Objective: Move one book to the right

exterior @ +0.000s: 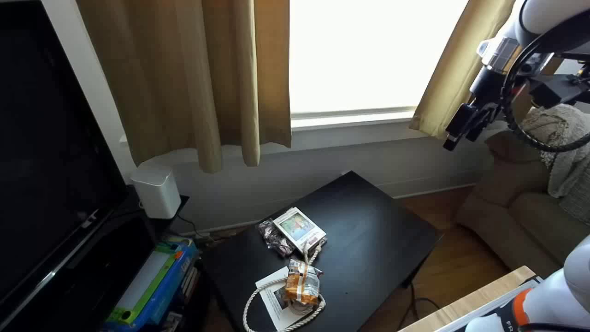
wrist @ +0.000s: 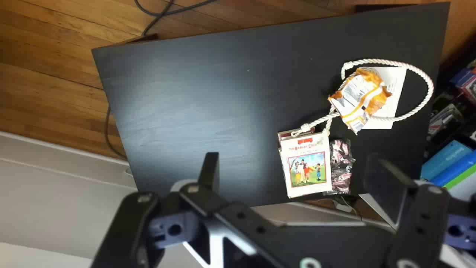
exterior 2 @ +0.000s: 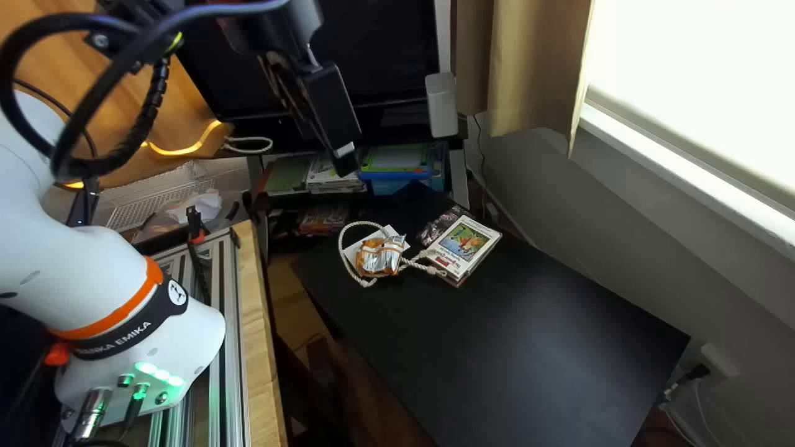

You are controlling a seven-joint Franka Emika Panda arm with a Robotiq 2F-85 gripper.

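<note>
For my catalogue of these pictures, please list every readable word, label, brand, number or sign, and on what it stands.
"The Boxcar": top book; remaining cover print is blurred.
"ANKA EMIKA": robot arm's black band; first letters unclear.
"FR": same band, in an exterior view.
Round white logo: same band, no readable words.
Too small or blurred: print on orange bag, white book, blue box.

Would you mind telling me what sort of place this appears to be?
Most likely a living room in a home. An exterior view shows a large black screen, probably a television, along with what looks like a beige sofa and tan curtains.
</note>
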